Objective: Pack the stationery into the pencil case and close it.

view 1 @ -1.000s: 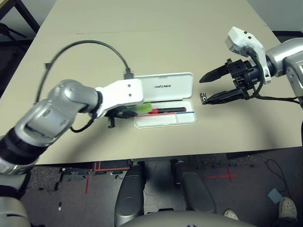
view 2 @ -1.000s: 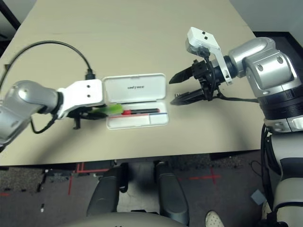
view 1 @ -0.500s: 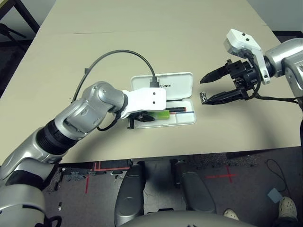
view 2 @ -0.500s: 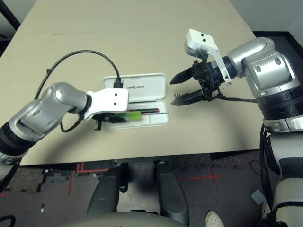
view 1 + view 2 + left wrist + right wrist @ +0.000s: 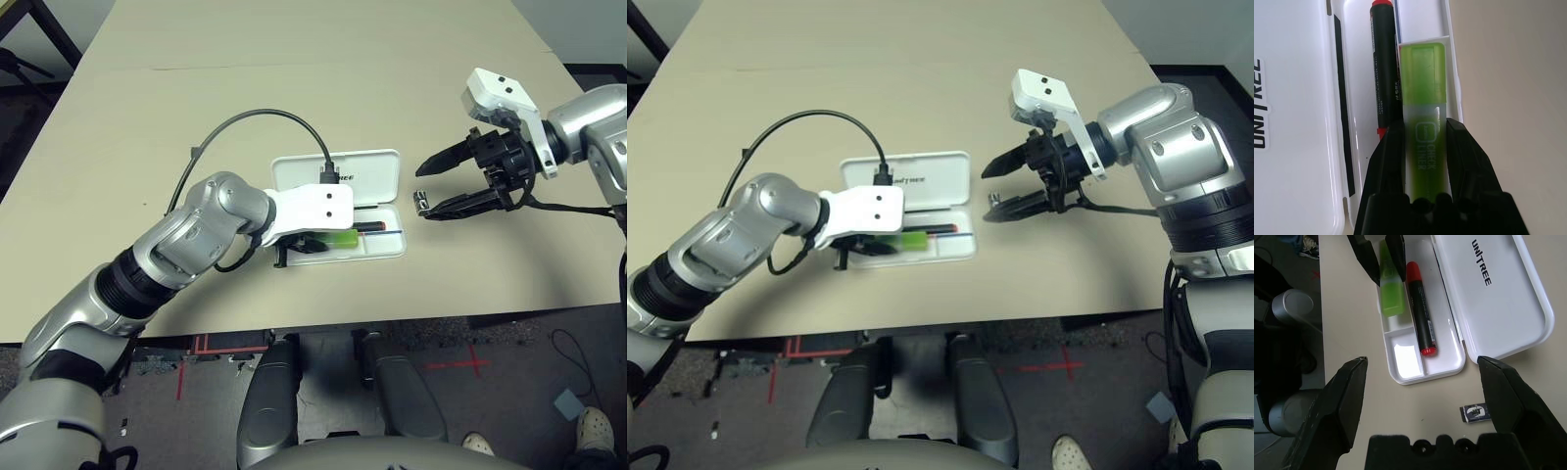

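Head view: the left gripper [image 5: 312, 242] holds the lime-green-and-white flat bar [image 5: 338, 238] over the open pencil case [image 5: 340, 205]; the right gripper [image 5: 438, 181] hangs just beyond the case's end, jaws wide and empty.

Left wrist view: both fingers [image 5: 1388, 156] clamp the bar, the red marker [image 5: 1384, 68] just beside it.

Right wrist view: the tiny black-and-silver piece [image 5: 1475, 412] lies on the table [image 5: 1349, 323] between the spread fingers.

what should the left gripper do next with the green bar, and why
Probably open and let go. The left gripper is shut on the lime-green bar, which already lies low in the pencil case tray beside the red marker; it seems placed, though full seating is unclear.
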You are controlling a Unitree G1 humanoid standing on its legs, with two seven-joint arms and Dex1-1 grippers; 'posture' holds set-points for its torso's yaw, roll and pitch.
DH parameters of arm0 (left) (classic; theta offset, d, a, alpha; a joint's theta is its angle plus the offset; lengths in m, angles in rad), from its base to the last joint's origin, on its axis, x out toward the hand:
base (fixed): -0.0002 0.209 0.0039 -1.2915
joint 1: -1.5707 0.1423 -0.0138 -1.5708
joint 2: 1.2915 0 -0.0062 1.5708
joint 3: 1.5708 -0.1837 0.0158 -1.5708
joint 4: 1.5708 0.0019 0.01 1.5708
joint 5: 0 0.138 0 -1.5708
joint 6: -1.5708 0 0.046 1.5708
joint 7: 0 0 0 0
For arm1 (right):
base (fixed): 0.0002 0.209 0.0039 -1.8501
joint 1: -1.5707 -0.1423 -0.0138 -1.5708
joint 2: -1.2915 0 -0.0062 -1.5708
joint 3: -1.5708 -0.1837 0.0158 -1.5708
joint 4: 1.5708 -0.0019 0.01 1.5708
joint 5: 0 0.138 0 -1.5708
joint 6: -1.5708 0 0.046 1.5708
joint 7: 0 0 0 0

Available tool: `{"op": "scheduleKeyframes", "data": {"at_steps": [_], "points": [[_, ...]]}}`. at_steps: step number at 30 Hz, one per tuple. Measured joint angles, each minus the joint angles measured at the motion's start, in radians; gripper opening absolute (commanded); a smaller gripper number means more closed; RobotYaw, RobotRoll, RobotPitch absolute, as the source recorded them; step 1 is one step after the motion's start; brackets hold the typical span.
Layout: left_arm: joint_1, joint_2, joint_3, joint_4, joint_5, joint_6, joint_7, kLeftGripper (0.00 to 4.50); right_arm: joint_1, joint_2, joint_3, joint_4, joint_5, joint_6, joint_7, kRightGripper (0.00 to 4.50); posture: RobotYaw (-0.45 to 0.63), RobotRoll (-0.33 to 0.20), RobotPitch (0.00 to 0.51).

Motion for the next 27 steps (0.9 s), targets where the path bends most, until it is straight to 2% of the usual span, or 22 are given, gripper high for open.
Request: {"op": "scheduleKeyframes", "data": {"at_steps": [11,20,21,27], "points": [[0.0,-0.002,0.0,-0.024,-0.008,0.081,-0.008,1.08,0.004,0.009,0.0,0.0,-0.018,-0.013,-0.003,4.5,0.0,0.0,0.246],[0.0,0.001,0.0,-0.037,-0.008,0.102,-0.007,4.36,0.008,0.019,0.0,0.002,-0.028,-0.028,-0.004,4.5,0.01,0.0,0.241],[0.0,0.002,0.001,-0.037,-0.008,0.102,-0.007,4.47,0.008,0.02,0.0,0.003,-0.029,-0.029,-0.004,4.5,0.01,0.0,0.241],[0.002,0.045,0.024,-0.042,-0.012,0.096,-0.008,4.47,0.008,0.023,0.0,0.008,-0.031,-0.033,-0.005,4.5,0.02,0.0,0.234]]}}
